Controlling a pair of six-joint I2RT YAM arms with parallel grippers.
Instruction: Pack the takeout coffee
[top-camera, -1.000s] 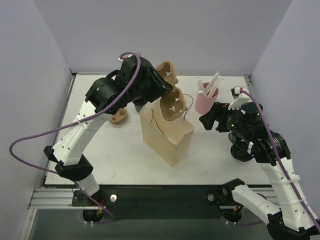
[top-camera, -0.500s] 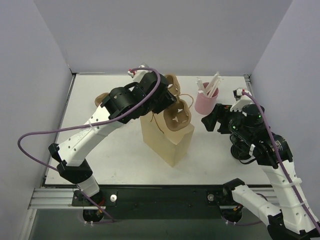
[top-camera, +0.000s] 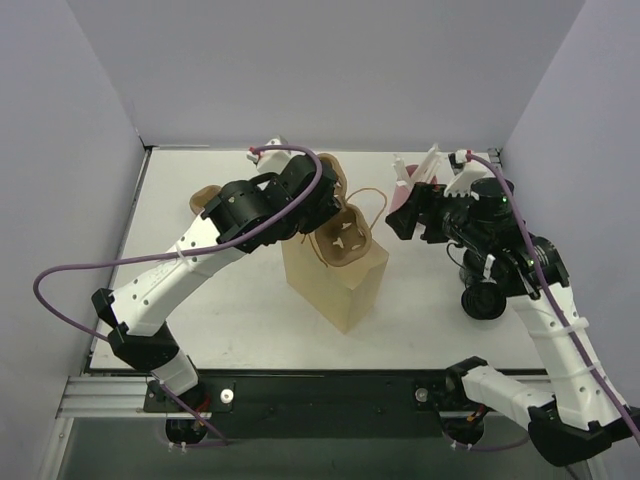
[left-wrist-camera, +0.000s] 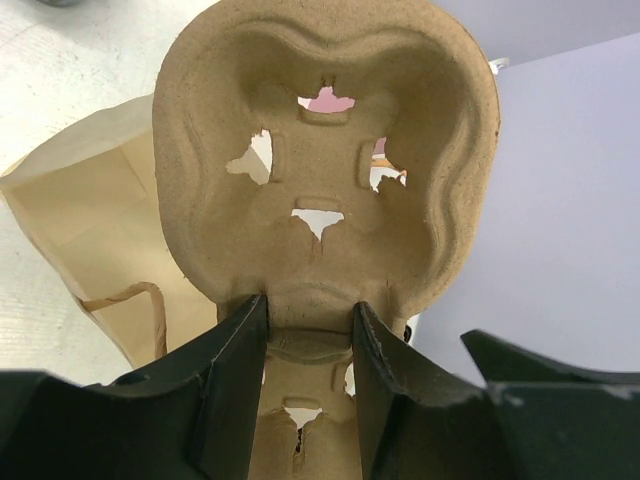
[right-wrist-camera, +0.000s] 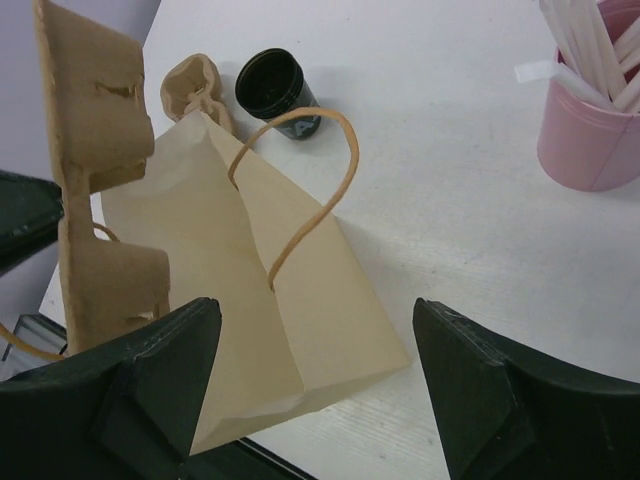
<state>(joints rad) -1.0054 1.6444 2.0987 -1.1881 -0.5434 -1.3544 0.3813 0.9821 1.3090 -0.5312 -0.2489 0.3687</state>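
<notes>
1. The left claw (left-wrist-camera: 305, 325) is clamped on the narrow waist of a pulp cup carrier (left-wrist-camera: 320, 150). Its jaws are partly closed, with one finger on each side of the neck.
2. The carrier stands on end above the mouth of the paper bag (top-camera: 335, 285), which sits upright near the middle of the table (top-camera: 240, 320). From these views I cannot tell whether the carrier's lower edge has entered the bag.
3. The right claw (right-wrist-camera: 310, 340) is wide and holds nothing. It hovers at about 2 o'clock from the bag, facing the bag's handle.
4. A pink cup (right-wrist-camera: 590, 140) full of white sticks (right-wrist-camera: 590, 40) stands at 2 o'clock from the bag, just beyond the right claw.
5. At 10 o'clock from the bag lie a second carrier (right-wrist-camera: 195, 85) and a black cup. Both are on the table and well apart from the claws.
6. Progress, as I judge it: the carrier is lifted and lined up, so the first item is nearly packed — but nothing is clearly inside yet.
7. What is left: lowering the carrier into the bag and letting go. After that, probably some of the remaining items on the table — the task does not say which.
</notes>
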